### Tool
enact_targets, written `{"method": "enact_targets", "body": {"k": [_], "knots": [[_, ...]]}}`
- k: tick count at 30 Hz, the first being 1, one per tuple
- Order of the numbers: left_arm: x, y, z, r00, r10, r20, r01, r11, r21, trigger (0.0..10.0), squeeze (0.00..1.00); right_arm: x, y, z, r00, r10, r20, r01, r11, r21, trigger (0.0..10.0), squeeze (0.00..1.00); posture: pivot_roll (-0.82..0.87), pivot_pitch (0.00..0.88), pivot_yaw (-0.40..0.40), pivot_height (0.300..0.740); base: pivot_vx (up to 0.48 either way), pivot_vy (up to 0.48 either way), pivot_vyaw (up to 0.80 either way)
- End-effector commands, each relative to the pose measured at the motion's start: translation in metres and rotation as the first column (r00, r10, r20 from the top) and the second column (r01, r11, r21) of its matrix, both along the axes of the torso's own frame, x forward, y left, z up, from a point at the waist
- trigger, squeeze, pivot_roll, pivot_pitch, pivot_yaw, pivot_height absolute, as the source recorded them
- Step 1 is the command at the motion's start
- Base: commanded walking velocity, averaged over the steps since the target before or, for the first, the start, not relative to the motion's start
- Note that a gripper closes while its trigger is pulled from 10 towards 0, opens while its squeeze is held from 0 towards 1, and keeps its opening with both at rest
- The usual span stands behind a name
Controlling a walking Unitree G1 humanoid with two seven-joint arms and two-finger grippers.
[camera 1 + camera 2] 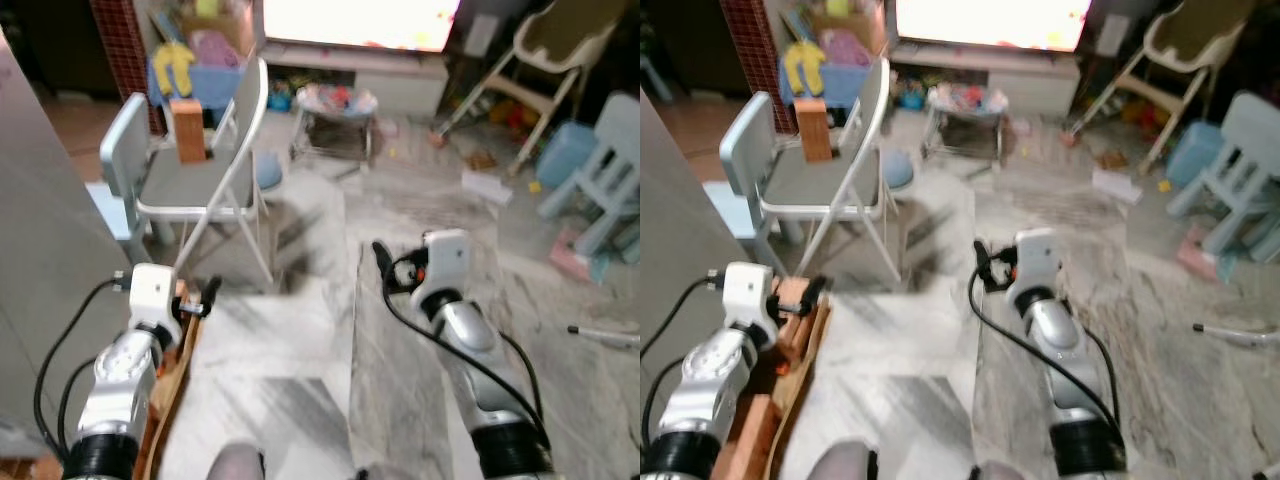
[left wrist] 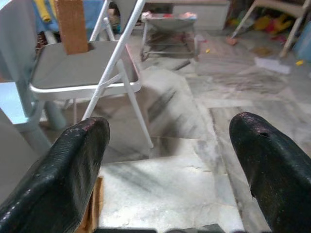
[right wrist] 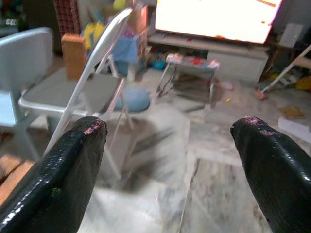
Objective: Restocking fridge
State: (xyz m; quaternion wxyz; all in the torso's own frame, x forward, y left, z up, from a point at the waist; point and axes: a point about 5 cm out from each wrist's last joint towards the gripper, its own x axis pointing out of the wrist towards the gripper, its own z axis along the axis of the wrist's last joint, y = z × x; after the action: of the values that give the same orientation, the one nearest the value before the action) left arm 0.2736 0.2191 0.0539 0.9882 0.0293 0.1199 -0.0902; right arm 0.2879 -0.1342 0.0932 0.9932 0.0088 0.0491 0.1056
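The floor (image 1: 420,200) under me was polished marble, grey-veined and faintly glossy. My left fingers (image 2: 73,165) looked matt black with a fine woven grain, scuffed pale at the tips; my right fingers (image 3: 68,170) were smoother and shinier black. My arms (image 1: 465,335) were silver metal with a soft sheen, capped with white plastic housings (image 1: 447,258). The folding chair (image 1: 215,190) had a painted pale metal tube frame and a matt grey seat. The block (image 1: 187,130) on it looked like rough brown brick. The small chair (image 1: 615,175) was smooth light-blue plastic.
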Motion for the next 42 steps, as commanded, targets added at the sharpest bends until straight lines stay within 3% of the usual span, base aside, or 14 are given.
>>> {"method": "enact_targets", "body": {"k": [1, 13, 27, 40, 42], "knots": [[-0.003, 0.002, 0.001, 1.000, -0.019, -0.010, 0.019, 1.000, 0.001, 10.0, 0.00, 0.003, 0.007, 0.006, 1.000, 0.020, 0.023, -0.020, 1.000, 0.003, 10.0, 0.00, 0.12, 0.000, -0.075, 0.740, -0.379, 0.300, 0.00], [-0.009, -0.006, 0.001, 0.995, -0.089, -0.040, 0.090, 0.996, 0.012, 10.0, 0.00, 0.003, 0.006, 0.002, 1.000, 0.010, 0.007, -0.010, 1.000, -0.001, 10.0, 0.00, 0.12, 0.000, -0.072, 0.740, -0.383, 0.293, 0.00], [-0.006, 0.006, 0.013, 0.995, -0.082, 0.051, 0.080, 0.996, 0.042, 10.0, 0.00, 0.003, 0.005, 0.004, 1.000, 0.004, 0.014, -0.003, 1.000, -0.003, 10.0, 0.00, 0.12, 0.000, -0.074, 0.740, -0.054, 0.042, 0.00], [-0.004, 0.009, 0.017, 0.992, -0.090, 0.087, 0.086, 0.995, 0.046, 10.0, 0.00, 0.005, 0.005, 0.005, 1.000, -0.002, 0.023, 0.003, 1.000, -0.003, 10.0, 0.00, 0.13, 0.000, -0.069, 0.740, 0.453, 0.000, 0.00], [0.000, 0.012, 0.017, 0.995, -0.052, 0.089, 0.047, 0.997, 0.058, 10.0, 0.00, 0.004, 0.005, 0.005, 1.000, -0.004, 0.024, 0.004, 1.000, -0.002, 10.0, 0.00, 0.12, 0.000, -0.066, 0.740, 0.469, 0.000, 0.00]]}}
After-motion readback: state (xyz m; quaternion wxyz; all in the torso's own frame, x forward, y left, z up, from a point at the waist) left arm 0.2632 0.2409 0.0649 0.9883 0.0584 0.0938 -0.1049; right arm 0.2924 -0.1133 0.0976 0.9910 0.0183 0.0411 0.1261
